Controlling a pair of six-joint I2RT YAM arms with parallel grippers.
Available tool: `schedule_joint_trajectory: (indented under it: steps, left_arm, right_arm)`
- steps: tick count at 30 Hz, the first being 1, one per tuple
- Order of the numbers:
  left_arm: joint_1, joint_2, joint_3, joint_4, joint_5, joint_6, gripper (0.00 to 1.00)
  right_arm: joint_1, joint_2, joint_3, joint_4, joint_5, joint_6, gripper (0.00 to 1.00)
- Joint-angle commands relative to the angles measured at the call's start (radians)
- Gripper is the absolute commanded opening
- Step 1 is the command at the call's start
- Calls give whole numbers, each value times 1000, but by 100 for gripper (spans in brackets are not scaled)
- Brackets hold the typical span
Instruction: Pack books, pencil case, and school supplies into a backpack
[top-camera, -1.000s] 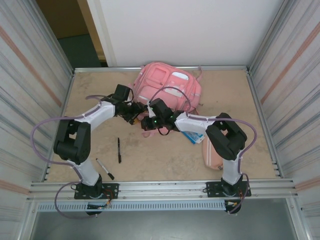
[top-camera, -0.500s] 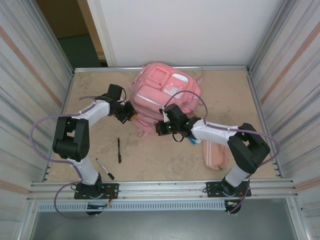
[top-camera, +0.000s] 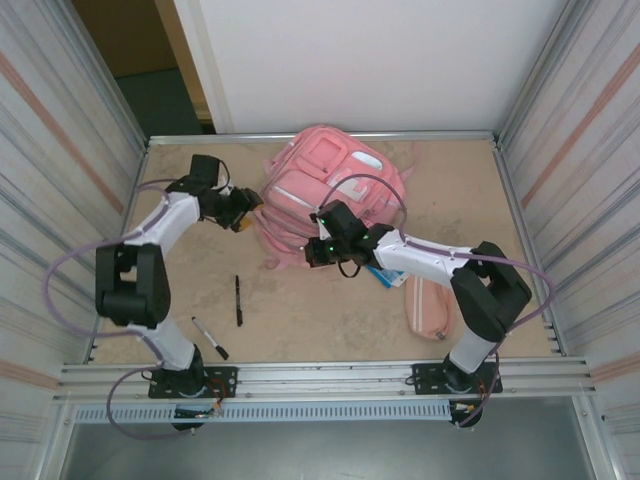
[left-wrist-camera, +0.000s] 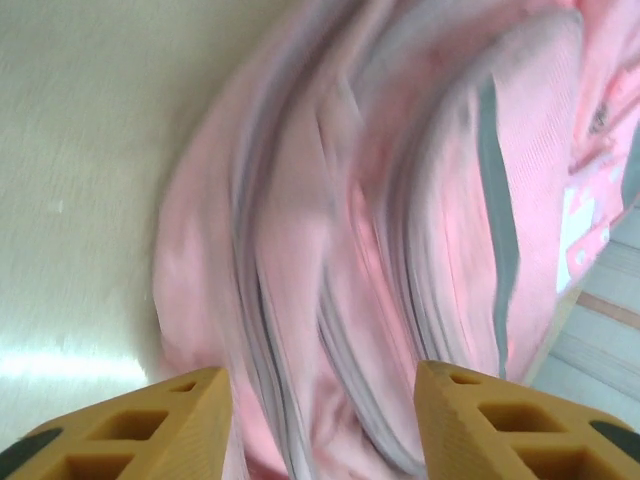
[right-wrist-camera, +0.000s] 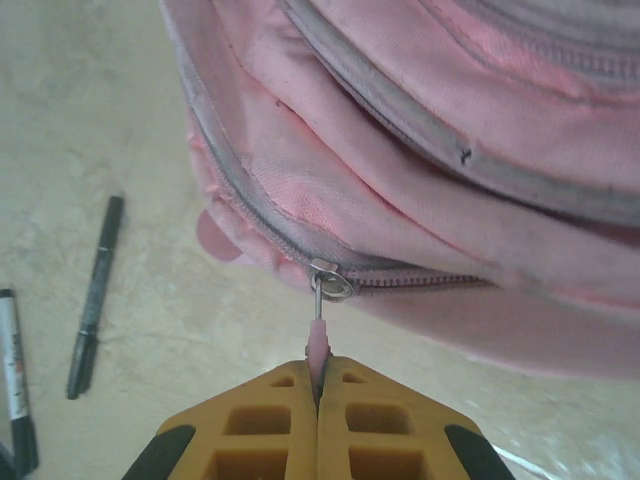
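Observation:
The pink backpack (top-camera: 330, 185) lies at the back middle of the table. My right gripper (top-camera: 312, 250) is at its near left edge, shut on the pink zip pull (right-wrist-camera: 319, 340) of a lower pocket, whose slider (right-wrist-camera: 331, 280) sits just above my fingertips. My left gripper (top-camera: 243, 212) hangs open just left of the backpack (left-wrist-camera: 400, 200), nothing between its fingers (left-wrist-camera: 170, 420). A black pen and a white one with a black cap lie on the near left. The pale-pink pencil case (top-camera: 428, 305) lies near right, and the blue-and-white packet (top-camera: 385, 273) is partly under my right arm. The books are out of view.
Ribbed metal walls (top-camera: 70, 180) close in both sides, and a metal rail (top-camera: 320, 375) runs along the near edge. Bare table (top-camera: 320, 320) lies between the pens and the pencil case. The pens (right-wrist-camera: 95, 295) also show left of my right gripper (right-wrist-camera: 318, 365).
My left gripper has drawn back to the left, off the backpack, and stands open. The backpack is still against the back wall. My right arm has drawn back a little rightward, still pinching the zip pull.

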Motion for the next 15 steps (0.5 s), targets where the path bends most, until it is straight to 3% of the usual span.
schedule_joint_trajectory:
  steps: [1,6,15]
  left_arm:
    - [-89,-83,-82,-3,-48,-44,54]
    - [-201,-75,-102,31,-146,-109,56]
    - [-251,-51,-172,88,-217,-274,57]
  right_arm:
    - [18,35,67,42,-75,-10,0]
    - [25,76,97,51,-123,9,0]
    - [39,36,43,106,-102,49,0]
